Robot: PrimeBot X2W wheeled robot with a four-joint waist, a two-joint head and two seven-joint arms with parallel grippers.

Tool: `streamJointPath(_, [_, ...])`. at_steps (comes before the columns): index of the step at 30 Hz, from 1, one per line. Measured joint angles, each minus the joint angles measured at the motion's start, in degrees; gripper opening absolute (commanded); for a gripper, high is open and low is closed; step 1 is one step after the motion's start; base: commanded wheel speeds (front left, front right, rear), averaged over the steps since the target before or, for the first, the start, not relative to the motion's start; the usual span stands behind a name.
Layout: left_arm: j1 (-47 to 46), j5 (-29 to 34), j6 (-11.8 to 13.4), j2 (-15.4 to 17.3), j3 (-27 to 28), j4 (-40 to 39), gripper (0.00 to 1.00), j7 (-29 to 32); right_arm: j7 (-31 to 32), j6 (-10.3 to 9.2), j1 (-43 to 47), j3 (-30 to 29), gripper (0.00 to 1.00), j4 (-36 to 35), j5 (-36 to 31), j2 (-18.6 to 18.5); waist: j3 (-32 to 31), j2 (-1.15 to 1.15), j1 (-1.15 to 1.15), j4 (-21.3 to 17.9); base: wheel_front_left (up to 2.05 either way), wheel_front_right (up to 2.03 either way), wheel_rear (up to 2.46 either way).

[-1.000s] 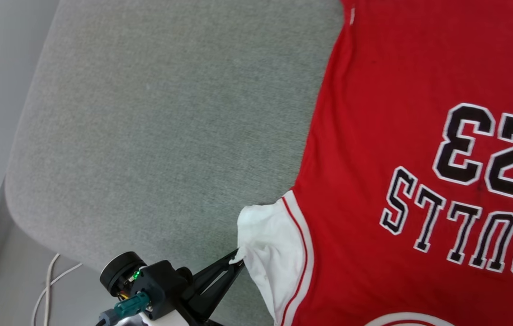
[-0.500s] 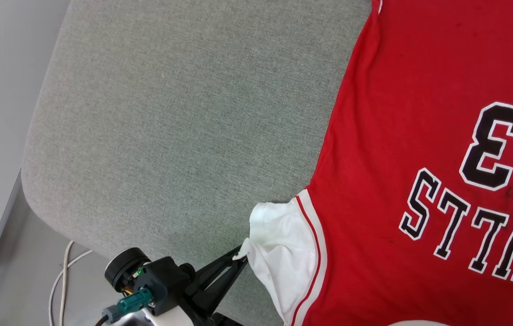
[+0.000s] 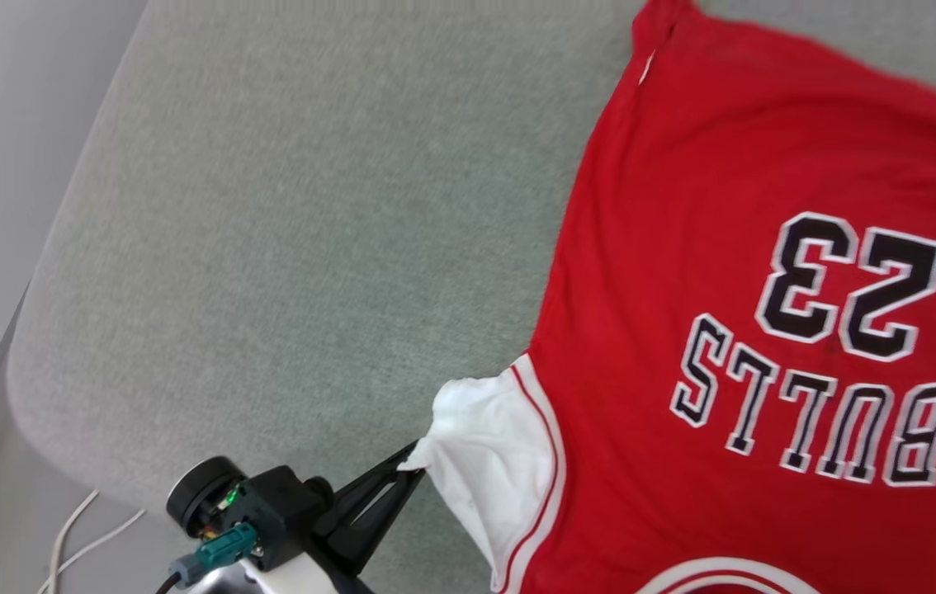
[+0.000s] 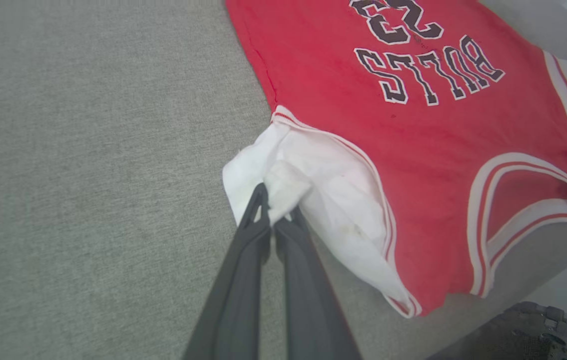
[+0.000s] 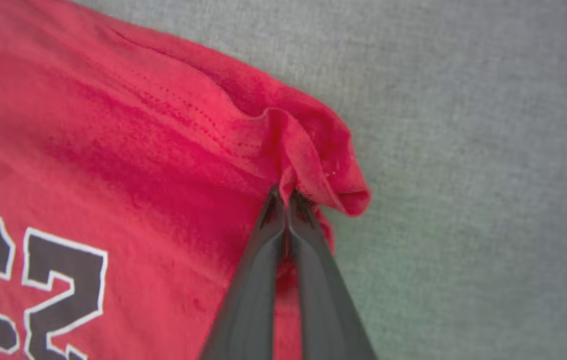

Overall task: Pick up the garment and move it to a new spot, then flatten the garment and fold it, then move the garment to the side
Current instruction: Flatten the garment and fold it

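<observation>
Left end effector [image 4: 276,202]: garment [image 4: 413,130] sleeve [image 4: 343,200] pinched | right end effector [image 5: 287,192]: bunched red corner [image 5: 323,160] pinched

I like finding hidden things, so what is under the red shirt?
The garment lies spread on a grey fabric cushion, which shows beside it. Anything directly beneath the red cloth is covered and cannot be seen.

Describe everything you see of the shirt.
The shirt is thin red fabric with white sleeves, red-and-white striped trim and black, white-outlined "BULLS 23". It lies spread face up on the grey cushion. The left gripper pinches its white sleeve; the right gripper pinches a red corner, bunching it.
</observation>
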Motion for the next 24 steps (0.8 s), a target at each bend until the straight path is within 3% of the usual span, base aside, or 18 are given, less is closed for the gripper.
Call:
streamJointPath(13, [6.48,-3.43,3.53,3.05,3.52,3.93,0.00,-0.70,-8.43,0.00,24.32,4.85,0.00,-6.97,9.12,0.57,-13.18,0.00,-0.02,-10.22,0.00,0.00,0.00])
streamJointPath(24, [11.01,-5.60,6.36,3.44,5.68,5.48,0.00,-2.81,-11.11,0.00,42.90,2.38,0.00,-17.44,12.73,3.64,-21.68,0.00,-0.02,-18.66,0.00,0.00,0.00])
